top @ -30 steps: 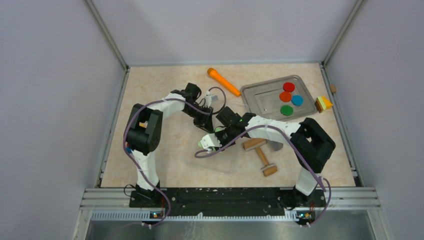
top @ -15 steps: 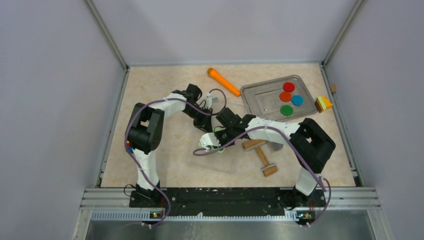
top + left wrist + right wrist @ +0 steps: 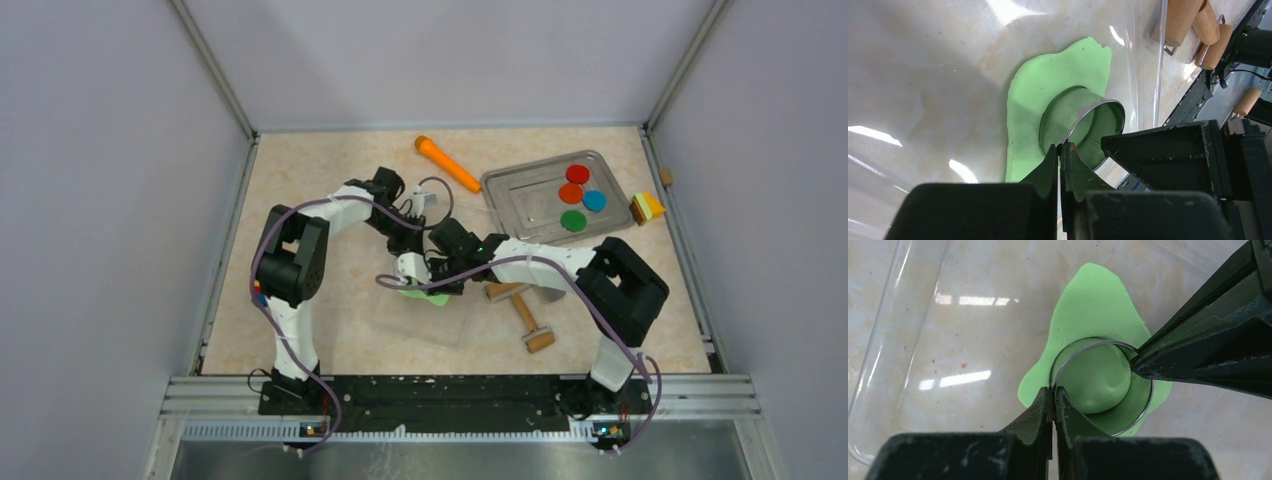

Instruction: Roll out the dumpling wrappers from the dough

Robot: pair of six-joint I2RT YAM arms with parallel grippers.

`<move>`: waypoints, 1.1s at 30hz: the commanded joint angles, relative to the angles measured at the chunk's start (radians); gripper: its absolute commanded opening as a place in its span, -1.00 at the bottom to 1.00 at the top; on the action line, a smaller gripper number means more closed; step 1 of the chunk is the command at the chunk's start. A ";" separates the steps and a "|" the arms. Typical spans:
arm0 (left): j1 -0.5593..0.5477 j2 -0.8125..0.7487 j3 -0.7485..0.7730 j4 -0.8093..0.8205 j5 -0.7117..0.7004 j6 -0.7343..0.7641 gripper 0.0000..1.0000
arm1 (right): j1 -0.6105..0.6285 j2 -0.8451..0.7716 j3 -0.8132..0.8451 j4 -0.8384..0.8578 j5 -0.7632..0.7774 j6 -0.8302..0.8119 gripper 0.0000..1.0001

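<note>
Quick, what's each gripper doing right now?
Left gripper: closed, fingers pinching the rim of the round metal ring cutter standing on the flat light-green dough sheet.
Right gripper: closed, pinching the same cutter's rim at another spot.

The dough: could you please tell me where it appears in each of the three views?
Top external: dough, a green sliver at picture centre.
Left wrist: dough at centre, under the cutter.
Right wrist: dough at upper centre, spreading around the cutter.
Shared landmark: the clear mat beneath it.
</note>
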 commanded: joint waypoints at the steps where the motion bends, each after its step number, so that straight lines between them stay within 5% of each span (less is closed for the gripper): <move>1: -0.015 0.062 0.028 0.024 -0.045 0.001 -1.00 | 0.021 0.090 -0.032 0.061 0.034 0.207 -1.00; 6: -0.011 0.054 0.059 0.001 -0.030 -0.014 -0.98 | 0.026 0.092 -0.039 0.086 0.050 0.244 -1.00; 12: 0.072 -0.093 0.051 -0.015 0.012 -0.051 -0.34 | 0.025 0.086 -0.026 0.073 0.042 0.222 -1.00; 16: 0.138 -0.173 0.002 0.031 -0.052 -0.121 -0.22 | 0.025 0.086 -0.015 0.064 0.030 0.219 -1.00; 20: 0.163 -0.176 -0.059 0.027 -0.253 -0.136 -0.18 | 0.025 0.087 0.000 0.055 0.018 0.222 -1.00; 28: 0.166 -0.126 -0.129 0.003 -0.369 -0.132 -0.16 | 0.025 0.091 0.014 0.041 0.011 0.226 -1.00; 33: 0.166 -0.106 -0.134 0.004 -0.430 -0.146 -0.37 | 0.025 0.095 0.016 0.032 0.001 0.236 -1.00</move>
